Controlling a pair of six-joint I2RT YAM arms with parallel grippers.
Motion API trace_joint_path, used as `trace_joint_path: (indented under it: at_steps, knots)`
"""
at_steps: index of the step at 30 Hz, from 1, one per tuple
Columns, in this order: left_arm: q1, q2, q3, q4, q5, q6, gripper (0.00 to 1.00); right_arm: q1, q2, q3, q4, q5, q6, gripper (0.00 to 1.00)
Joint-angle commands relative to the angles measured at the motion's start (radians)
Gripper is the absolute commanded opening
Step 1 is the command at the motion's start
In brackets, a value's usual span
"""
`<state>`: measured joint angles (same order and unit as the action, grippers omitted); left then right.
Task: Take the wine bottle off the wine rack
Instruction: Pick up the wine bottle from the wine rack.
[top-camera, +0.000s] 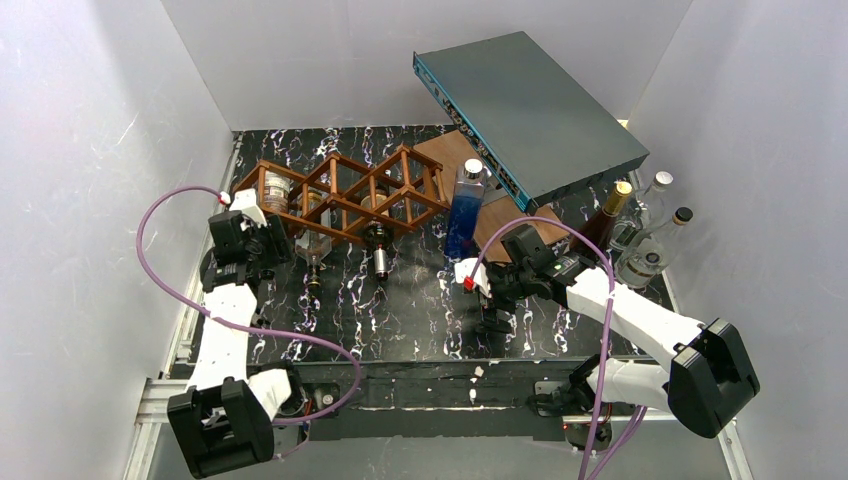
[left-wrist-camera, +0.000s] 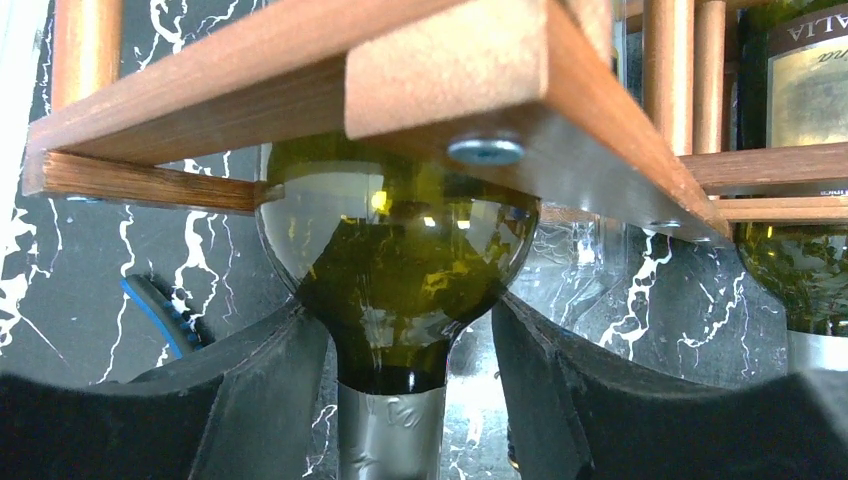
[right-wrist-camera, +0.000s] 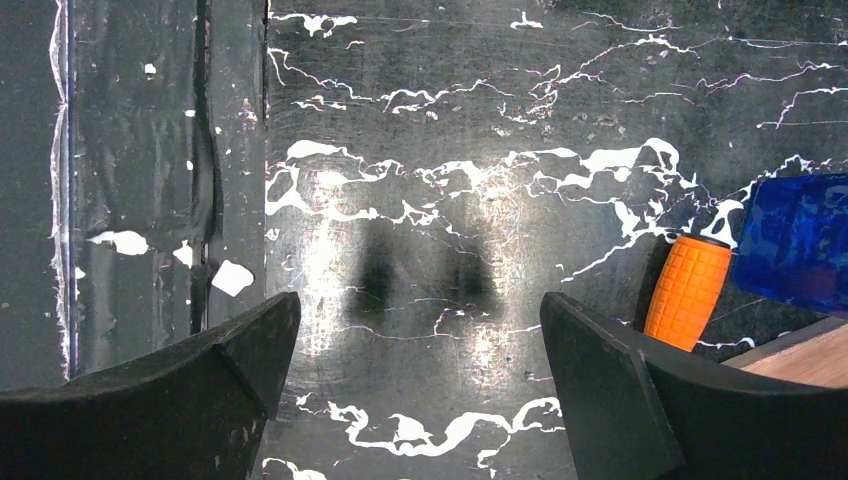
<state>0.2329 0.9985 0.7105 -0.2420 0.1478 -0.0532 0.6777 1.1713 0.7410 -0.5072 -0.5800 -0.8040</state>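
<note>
On the left, the left gripper (left-wrist-camera: 410, 335) sets its fingers (left-wrist-camera: 270, 390) either side of the green wine bottle's (left-wrist-camera: 400, 250) foil-wrapped neck, spread and not yet clenched. The bottle lies in a cell of the wine rack (left-wrist-camera: 300, 90). This looks like the grasping step. The next move calls for pinching the neck, then drawing it straight out between the bars. On the right, the right gripper (right-wrist-camera: 420, 330) hangs released over the bench (right-wrist-camera: 450, 100).

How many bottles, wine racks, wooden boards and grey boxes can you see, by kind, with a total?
Bottles: 7 (three in the rack, one blue, three at the right)
Wine rack: 1
Wooden board: 1
Grey box: 1
Total: 10
</note>
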Motion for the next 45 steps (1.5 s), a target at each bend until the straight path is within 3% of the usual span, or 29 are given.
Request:
trace_joint_path:
  at_steps: [1,7,11,18,34,45]
  knots:
    - [0.008,-0.032,-0.034,0.019,0.032,0.003,0.57,-0.003,-0.024,0.003,-0.010,-0.028,-0.013,1.00]
    - [0.010,-0.015,-0.028,0.017,0.037,0.005,0.50,-0.003,-0.025,0.002,-0.010,-0.027,-0.014,1.00]
    - [0.010,-0.024,-0.024,0.008,0.042,0.006,0.40,-0.003,-0.026,0.001,-0.010,-0.027,-0.014,1.00]
    - [0.009,-0.079,-0.008,-0.043,0.020,-0.005,0.01,-0.003,-0.024,0.003,-0.011,-0.029,-0.017,1.00]
    - [0.010,-0.308,-0.052,-0.219,-0.019,-0.147,0.00,-0.003,-0.029,0.004,-0.017,-0.032,-0.021,1.00]
    - [0.011,-0.403,-0.014,-0.346,-0.021,-0.157,0.00,-0.003,-0.034,0.006,-0.022,-0.038,-0.025,1.00]
